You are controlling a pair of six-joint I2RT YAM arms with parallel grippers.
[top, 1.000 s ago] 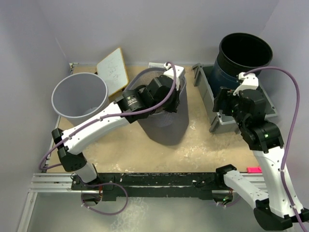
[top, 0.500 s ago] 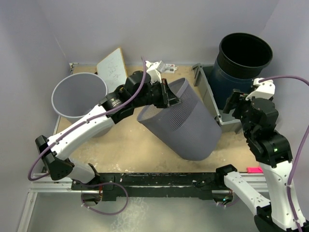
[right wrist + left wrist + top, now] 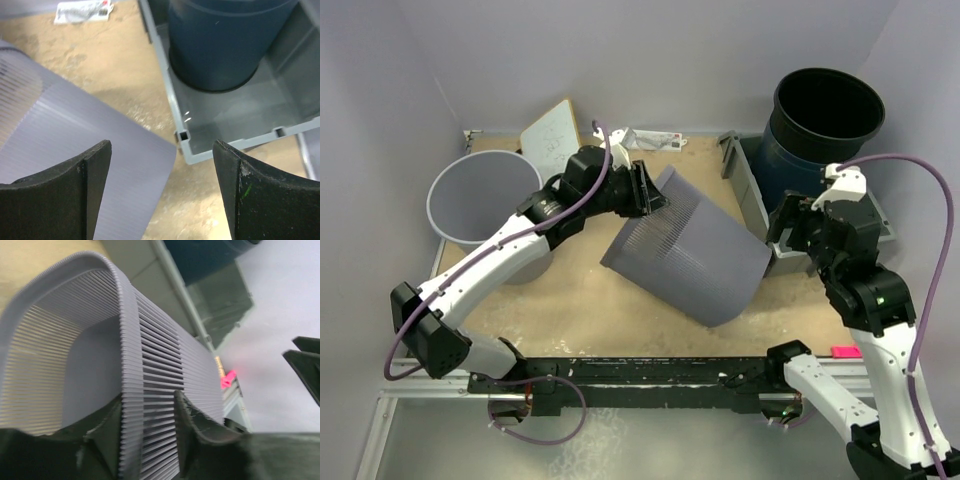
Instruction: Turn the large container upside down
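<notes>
Table: tan, worn surface, pale patches toward the near side. A black rail runs along its near edge.

Items on it:
- Round grey bin, upright, at the left.
- Whiteboard, at the rear left, tilted, just behind the bin.
- Flat packet, lying at the rear centre by the wall.
- Grey crate, at the right rear.
- Ribbed grey container, centre, tipped onto its side, mouth facing rear left, base near the crate's front corner.
- Small pink item, near right edge; its footing is unclear.
</notes>
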